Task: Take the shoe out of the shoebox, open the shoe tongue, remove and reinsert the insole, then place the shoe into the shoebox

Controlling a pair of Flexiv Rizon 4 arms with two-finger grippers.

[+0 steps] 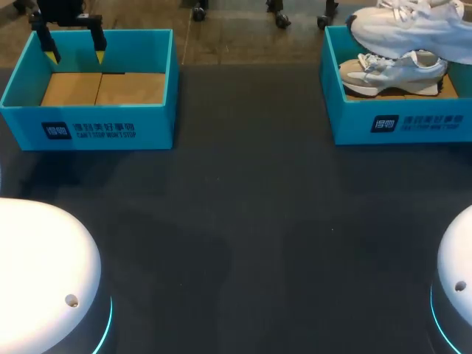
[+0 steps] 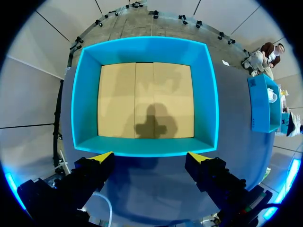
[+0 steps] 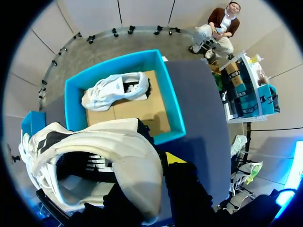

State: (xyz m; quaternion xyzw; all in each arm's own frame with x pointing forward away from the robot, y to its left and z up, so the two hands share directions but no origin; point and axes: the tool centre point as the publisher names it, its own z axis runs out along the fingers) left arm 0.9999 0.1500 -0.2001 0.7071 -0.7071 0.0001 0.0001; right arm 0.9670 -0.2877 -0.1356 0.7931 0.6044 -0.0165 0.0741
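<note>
Left tool point(image 1: 75, 53), head view: released, hanging over a bare teal cardboard box point(image 1: 88, 122). White lace-up trainer point(image 1: 413, 26) hangs above the teal cardboard shoebox point(image 1: 398, 125), long axis parallel to the grey-white twin shoe point(image 1: 391, 74) inside. Left wrist: fingers spread, nothing between. Right wrist: right tool point(image 3: 158, 163) clenched on trainer, so right arm nearer.

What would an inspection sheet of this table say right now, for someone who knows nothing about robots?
Surface: dark table.
Job's things: left shoebox empty, cardboard floor showing; right shoebox holds the boxed shoe; raised shoe held above it.
Clutter: nothing seen.
Pincers: left pincer open, over the left shoebox's near rim; right pincer shut on the raised shoe.
Cables: white cable beside the left pincer.
Surroundings: seated person, shelf with boxes.
</note>
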